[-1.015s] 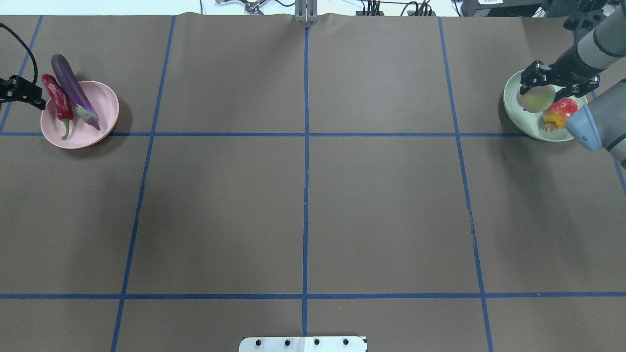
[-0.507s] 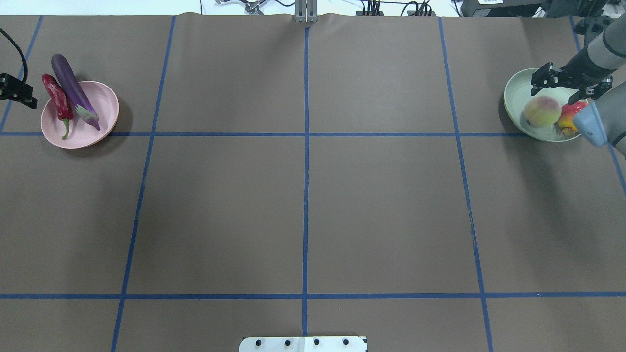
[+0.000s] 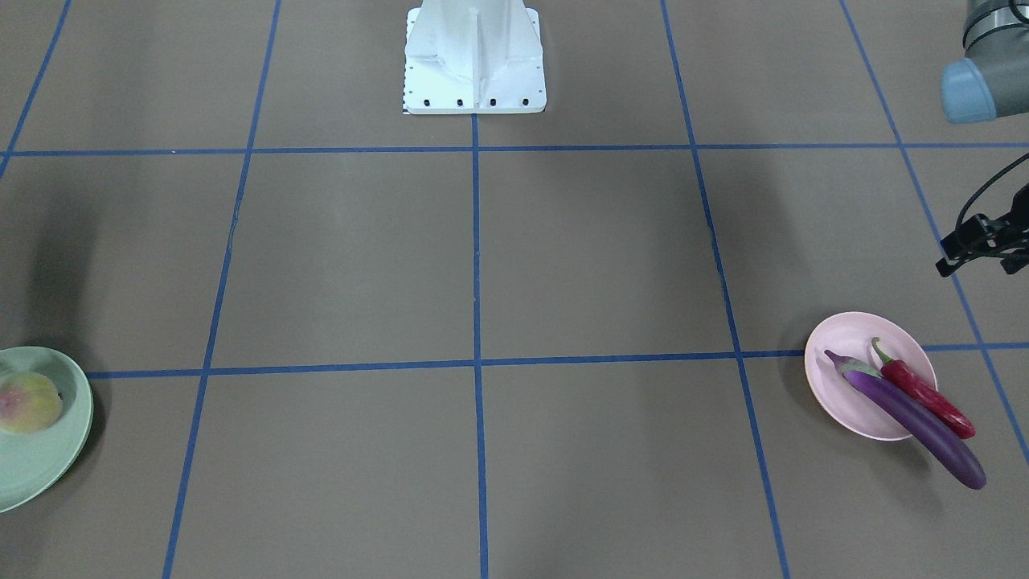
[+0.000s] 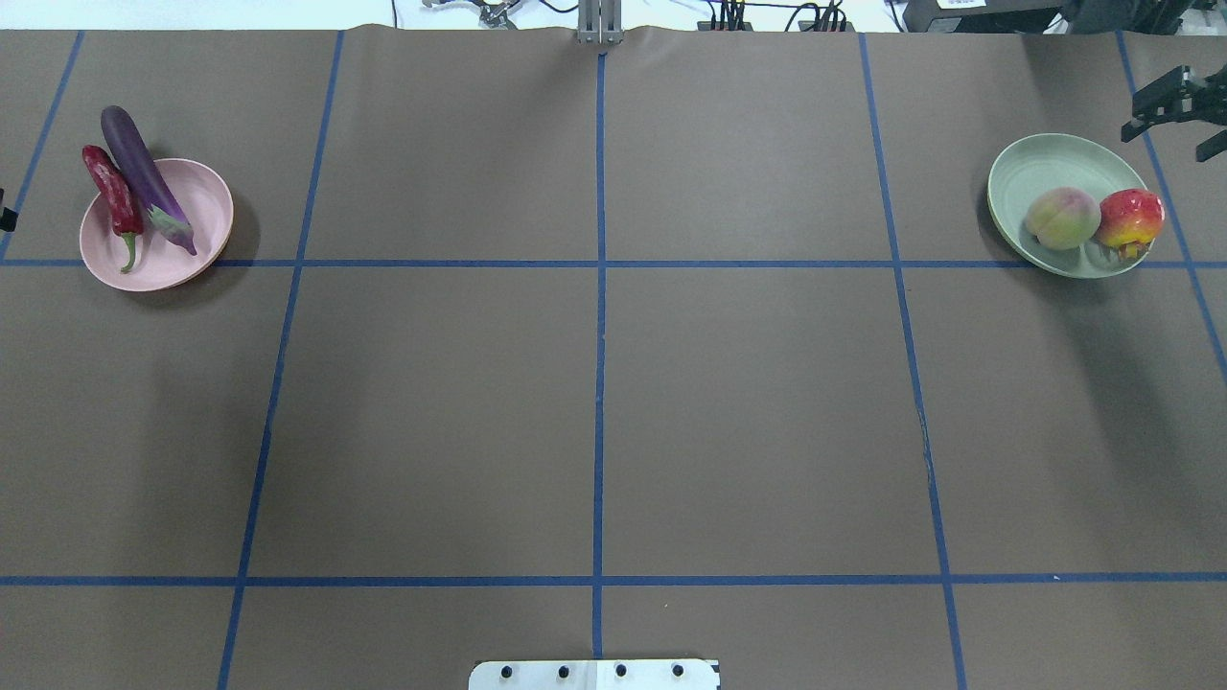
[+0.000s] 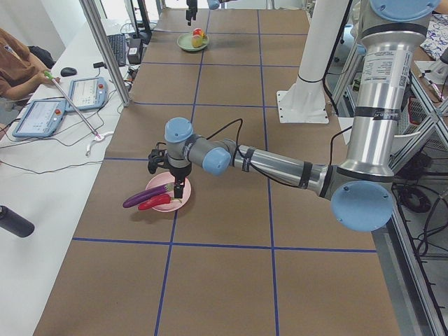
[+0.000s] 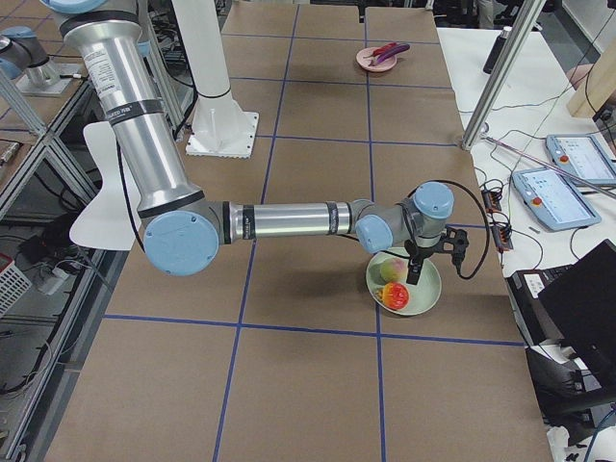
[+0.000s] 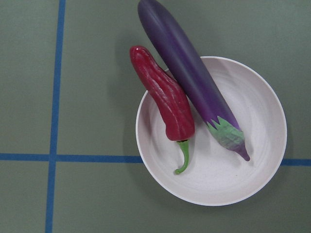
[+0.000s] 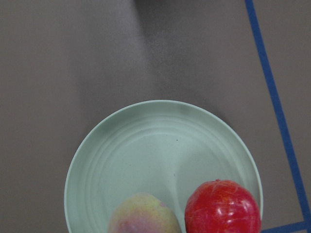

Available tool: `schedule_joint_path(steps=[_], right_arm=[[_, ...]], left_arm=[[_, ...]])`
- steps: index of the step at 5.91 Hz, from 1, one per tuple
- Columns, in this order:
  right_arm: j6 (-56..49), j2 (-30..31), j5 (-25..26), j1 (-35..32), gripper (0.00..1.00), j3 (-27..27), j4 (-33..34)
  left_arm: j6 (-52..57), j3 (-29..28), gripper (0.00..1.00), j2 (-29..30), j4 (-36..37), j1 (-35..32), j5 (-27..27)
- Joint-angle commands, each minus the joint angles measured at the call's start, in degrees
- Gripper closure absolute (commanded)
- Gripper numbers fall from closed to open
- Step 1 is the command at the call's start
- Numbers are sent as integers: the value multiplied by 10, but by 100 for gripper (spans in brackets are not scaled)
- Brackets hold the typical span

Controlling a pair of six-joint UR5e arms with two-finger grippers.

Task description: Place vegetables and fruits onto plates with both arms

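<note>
The purple eggplant [image 4: 144, 177] and the red chili [image 4: 113, 196] lie side by side on the pink plate [image 4: 206, 206], their far ends over its rim; the left wrist view shows them from above [image 7: 189, 77]. The yellow-green fruit [image 4: 1062, 218] and the red-orange fruit [image 4: 1131, 218] sit on the mint green plate [image 4: 1045, 163]. My left gripper [image 3: 979, 256] is off to the side of the pink plate, open and empty. My right gripper [image 4: 1168, 129] is open and empty, beyond the green plate's far right rim.
The white base block [image 4: 594, 674] stands at the table's near middle. Blue tape lines [image 4: 599, 287] divide the brown table cover. An operators' desk with tablets [image 5: 63, 105] and a metal post [image 5: 105, 49] stand beyond the far edge.
My right gripper let go of the yellow-green fruit on the green plate and drew back up and to the right. My left gripper drew back to the left, away from the pink plate.
</note>
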State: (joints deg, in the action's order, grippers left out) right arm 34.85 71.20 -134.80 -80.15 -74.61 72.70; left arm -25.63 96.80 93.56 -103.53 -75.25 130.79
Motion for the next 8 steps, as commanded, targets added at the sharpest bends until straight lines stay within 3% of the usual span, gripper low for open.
schedule_joint_path(steps=[1, 2, 4, 5, 8], right_arm=[[-131, 40, -18, -60, 0, -64, 92], [-197, 67, -18, -79, 0, -99, 143], [-264, 108, -19, -108, 0, -122, 156], [-264, 171, -17, -106, 0, -195, 156], [-264, 178, -19, -93, 0, -206, 158]], left_arm=[[105, -9, 0, -27, 8, -48, 11], [149, -39, 0, -28, 9, -80, 26], [163, -63, 0, -23, 54, -120, 46], [169, -45, 0, -25, 82, -125, 68], [172, -21, 0, -25, 127, -127, 73]])
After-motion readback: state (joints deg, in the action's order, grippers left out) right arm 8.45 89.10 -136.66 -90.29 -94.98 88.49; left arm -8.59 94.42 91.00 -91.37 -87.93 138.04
